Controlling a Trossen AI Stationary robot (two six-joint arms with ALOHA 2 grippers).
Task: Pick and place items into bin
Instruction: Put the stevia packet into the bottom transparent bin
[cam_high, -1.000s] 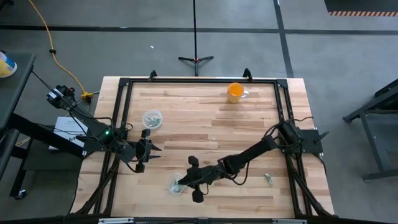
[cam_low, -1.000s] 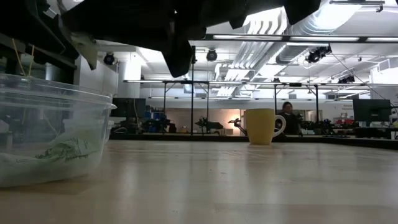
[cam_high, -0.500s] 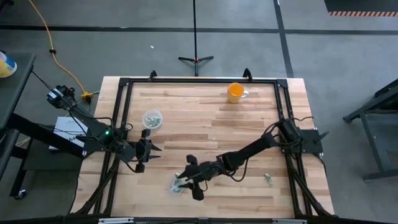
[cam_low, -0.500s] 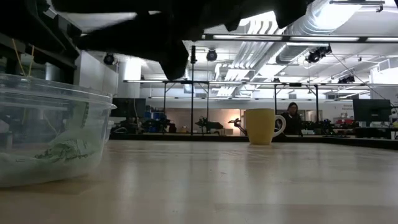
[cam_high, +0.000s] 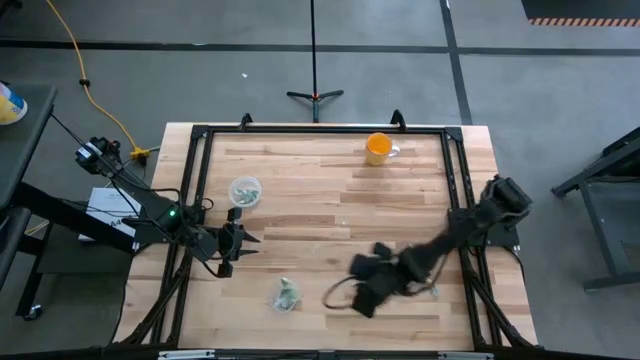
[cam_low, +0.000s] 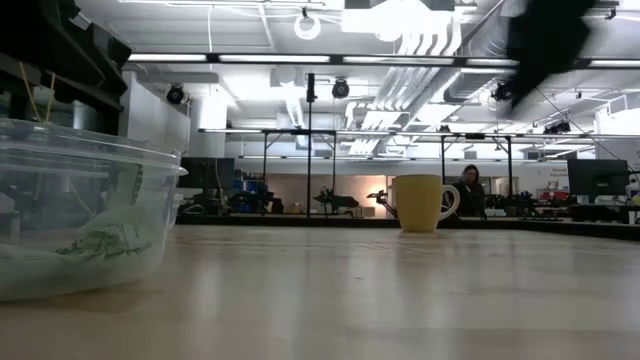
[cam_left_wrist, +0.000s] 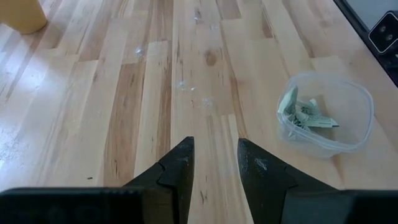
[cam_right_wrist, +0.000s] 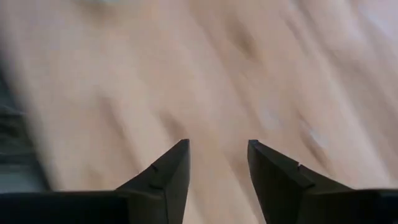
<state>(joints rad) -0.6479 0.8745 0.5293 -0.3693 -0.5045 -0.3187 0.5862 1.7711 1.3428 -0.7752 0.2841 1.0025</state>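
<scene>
Here the right tool (cam_high: 366, 285), fingers spread and empty, hovers near a lone item (cam_high: 432, 288).

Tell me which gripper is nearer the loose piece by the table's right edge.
Right. The right gripper is closer to the loose piece; the left gripper waits across the table.

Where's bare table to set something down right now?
Widest bare patch: table centre, between orange mug and clear bin. Also the strip between mug and the second clear container. Crowded: near edge, around right hand and loose item.
</scene>
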